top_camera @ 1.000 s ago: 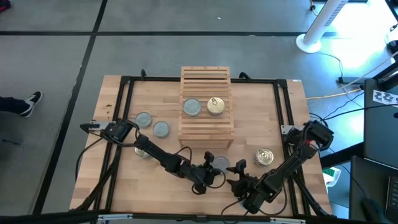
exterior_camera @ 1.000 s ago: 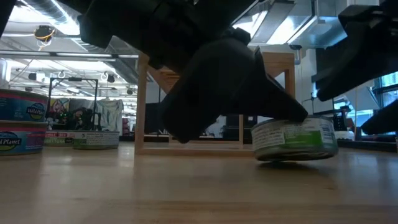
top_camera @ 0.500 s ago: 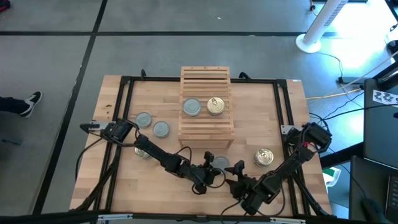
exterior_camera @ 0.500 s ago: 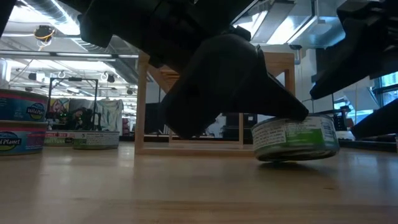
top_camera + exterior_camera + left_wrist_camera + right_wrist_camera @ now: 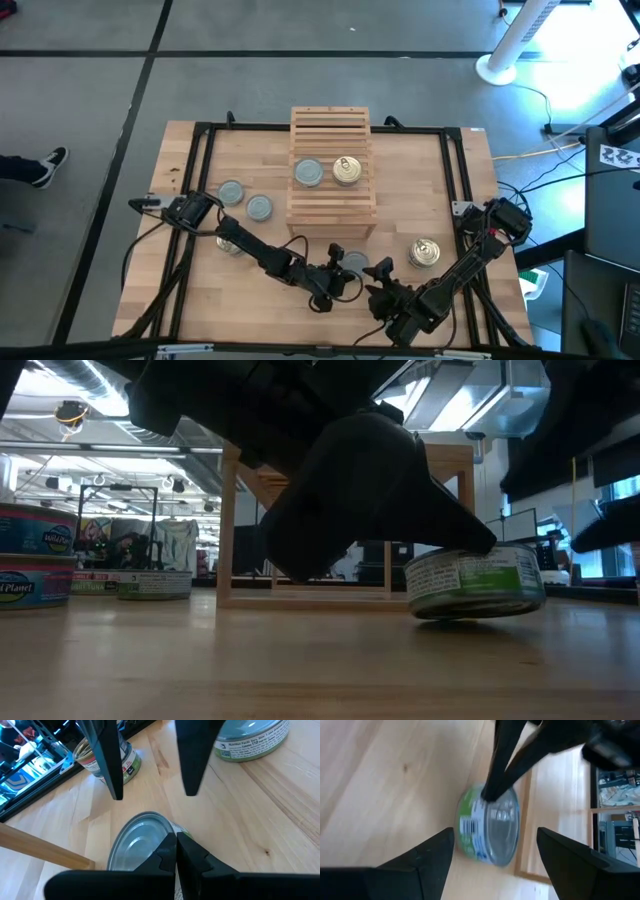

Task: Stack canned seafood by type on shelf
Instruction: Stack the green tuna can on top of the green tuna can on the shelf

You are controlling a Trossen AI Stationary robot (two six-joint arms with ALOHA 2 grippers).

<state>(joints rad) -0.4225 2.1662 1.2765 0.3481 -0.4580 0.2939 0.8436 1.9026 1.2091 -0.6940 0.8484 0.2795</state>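
Grey-topped tin [image 5: 351,262], left gripper [image 5: 338,268] touching

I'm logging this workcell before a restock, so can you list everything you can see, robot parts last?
shelf: one, light wooden slats, middle of the table's far half
grey-topped cans: five; one on the shelf, two on the table left of the shelf, one just in front of the shelf between the grippers, one on the table under the right arm
golden-topped cans: three; one on the shelf, one on the table front right, one partly hidden under the left arm
table: one, light wood
shoe: one, dark, on the floor at left
left gripper: shut, tip at the grey can just in front of the shelf
right gripper: open, just right of that can
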